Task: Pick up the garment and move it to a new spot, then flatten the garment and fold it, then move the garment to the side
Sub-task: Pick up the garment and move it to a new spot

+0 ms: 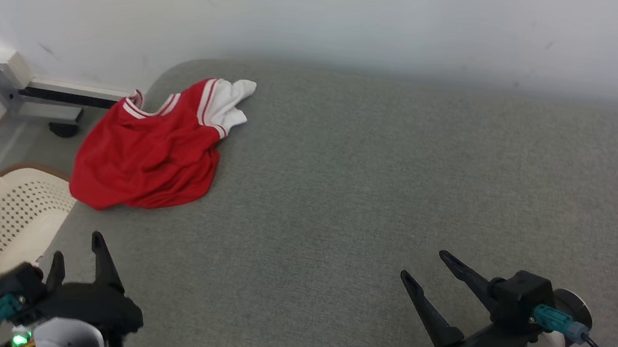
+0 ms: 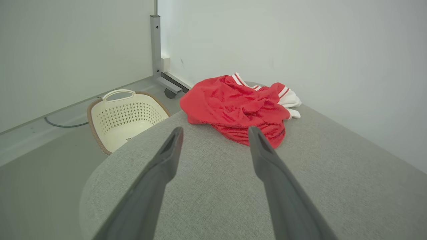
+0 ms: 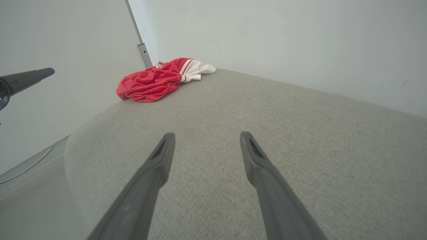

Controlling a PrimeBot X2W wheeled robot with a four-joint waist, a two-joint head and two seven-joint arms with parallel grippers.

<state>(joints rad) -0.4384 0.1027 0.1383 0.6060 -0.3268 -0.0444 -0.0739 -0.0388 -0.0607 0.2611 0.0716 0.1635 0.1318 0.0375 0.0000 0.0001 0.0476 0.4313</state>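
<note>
1. The garment (image 1: 147, 152), a red jersey with white trim and a white sleeve, sits crumpled at the far-left corner of the bed (image 1: 347, 192). Its left edge is right at the bed's edge, above the basket (image 1: 8, 222) on the floor.
2. The left tool (image 1: 76, 245) hovers over the near-left edge of the bed with its fingers spread wide and nothing between them. The right tool (image 1: 424, 264) is the same: fingers apart, empty, over the near-right part of the bed.
3. The bit that matters is that the garment lies straight ahead of the left tool and a touch to its right. In the left wrist view the red heap sits pretty much framed between the two fingers, so that arm is basically lined up already.
4. From the right tool it's ahead and way off to the left, well apart. So the left arm is clearly nearer, and it looks like the one to go in first.
5. The heap's long axis runs diagonally, from the red hem at near-left to the white sleeve at far-right, with the collar toward the wall.
6. None of the task looks started: the garment is untouched, not moved, not flattened.
7. One guess at a risk is that a grab at the left edge could drag it off toward the basket.
</note>
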